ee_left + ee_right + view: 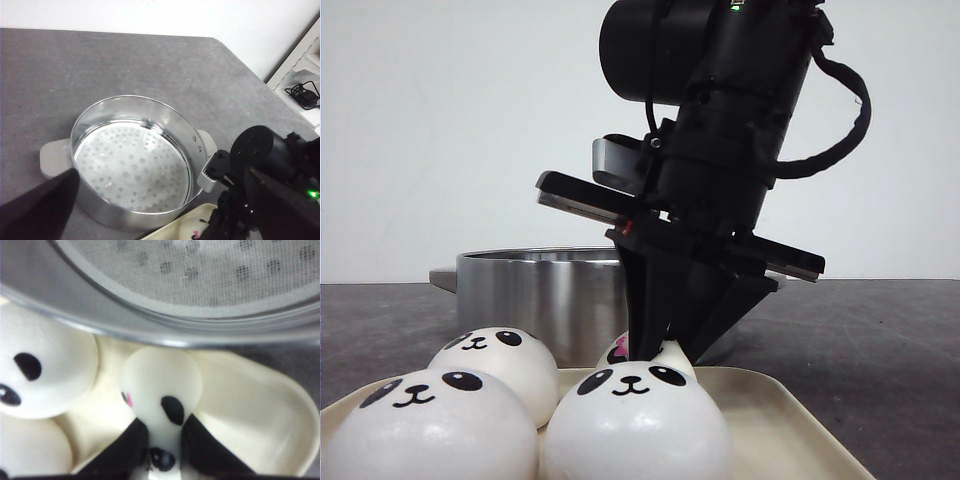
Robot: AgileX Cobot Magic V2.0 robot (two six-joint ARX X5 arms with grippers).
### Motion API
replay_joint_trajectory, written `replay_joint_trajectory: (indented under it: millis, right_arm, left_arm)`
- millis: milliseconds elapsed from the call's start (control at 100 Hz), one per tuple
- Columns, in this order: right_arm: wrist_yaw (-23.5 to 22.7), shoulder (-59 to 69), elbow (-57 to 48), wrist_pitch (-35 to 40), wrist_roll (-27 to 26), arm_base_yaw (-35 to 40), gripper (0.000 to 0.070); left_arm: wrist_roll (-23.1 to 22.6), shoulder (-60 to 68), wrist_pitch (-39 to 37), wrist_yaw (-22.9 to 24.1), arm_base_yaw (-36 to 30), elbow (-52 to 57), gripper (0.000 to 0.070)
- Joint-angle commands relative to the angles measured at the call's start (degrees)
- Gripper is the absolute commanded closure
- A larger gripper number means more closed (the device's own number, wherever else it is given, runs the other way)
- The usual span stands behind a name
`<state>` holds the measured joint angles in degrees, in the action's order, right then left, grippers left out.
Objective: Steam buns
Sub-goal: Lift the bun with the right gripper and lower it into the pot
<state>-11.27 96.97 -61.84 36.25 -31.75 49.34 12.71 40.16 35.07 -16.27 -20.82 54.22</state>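
Where the cream tray (pixel 790 420) meets the perforated steel steamer pot (pixel 135 160), the right gripper (pixel 162 445) pinches one smooth domed bun (pixel 160 385); three buns (pixel 500 365) sit beside. Left gripper (pixel 35 210): state indeterminate.

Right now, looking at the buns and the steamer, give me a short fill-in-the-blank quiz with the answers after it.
1. The right gripper has its fingers closed on one panda ____.
2. The steamer pot holds ____ buns.
3. The buns sit on a cream ____.
4. Each bun's face has black ____.

Answers: bun; no; tray; eyes
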Motion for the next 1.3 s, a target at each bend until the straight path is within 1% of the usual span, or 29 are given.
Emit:
replay_joint_trajectory:
  millis: [0, 150, 260, 310, 360, 440, 510, 620, 780, 1020, 1160, 1290]
  right_arm:
    - [-1.11, -2.71, -2.08, 1.03, 0.52, 1.66, 0.0699]
    - [-3.58, -10.58, -4.37, 3.76, 0.46, 4.44, 0.0699]
    - [-3.28, -16.24, -7.91, 3.93, -0.52, 5.77, 0.0699]
    - [-1.36, -17.99, -10.16, 3.15, -0.72, 5.75, 0.0699]
    - [2.08, -18.64, -12.76, 2.58, -0.50, 5.46, 0.0699]
    - [6.99, -18.51, -16.94, 2.54, 1.84, 3.39, 0.0699]
    - [7.04, -16.28, -19.82, 1.70, 3.48, 0.24, 0.0699]
    - [4.92, -10.78, -22.91, 0.33, 4.74, -4.57, 0.0699]
    - [4.81, -1.40, -24.61, -2.14, 4.92, -9.60, 0.0699]
    - [5.14, 10.56, -24.63, -4.70, 3.82, -12.90, 0.0699]
    - [6.88, 14.03, -24.63, -6.49, 3.65, -13.55, 0.0699]
    - [7.32, 15.47, -24.63, -7.78, 3.45, -14.10, 0.0699]
  left_arm:
    - [-1.46, 0.28, 0.11, 0.63, -0.26, 1.01, 0.0063]
    - [-1.73, 0.26, 0.04, 1.44, -0.26, 1.01, 0.0063]
    - [-1.70, 0.26, -0.09, 1.44, -0.26, 1.01, 0.0063]
    - [-1.70, 0.28, -0.15, 1.44, -0.26, 1.01, 0.0063]
    - [-1.70, 0.28, -0.22, 1.44, -0.26, 1.01, 0.0063]
    - [-1.66, 0.28, -0.35, 1.44, -0.26, 1.01, 0.0063]
    - [-1.51, 0.28, -0.35, 1.44, -0.28, 1.01, 0.0063]
    - [-1.53, 0.55, -0.33, 1.44, -0.48, 1.01, 0.0063]
    - [-1.51, 0.63, -0.17, 1.42, -1.09, 1.01, 0.0063]
    - [-1.51, 0.63, 1.44, 1.42, -1.79, 1.01, 0.0063]
    - [-1.53, 0.63, 2.71, 1.44, -2.14, 1.01, 0.0063]
    - [-1.53, 0.66, 3.32, 1.44, -2.75, 1.01, 0.0063]
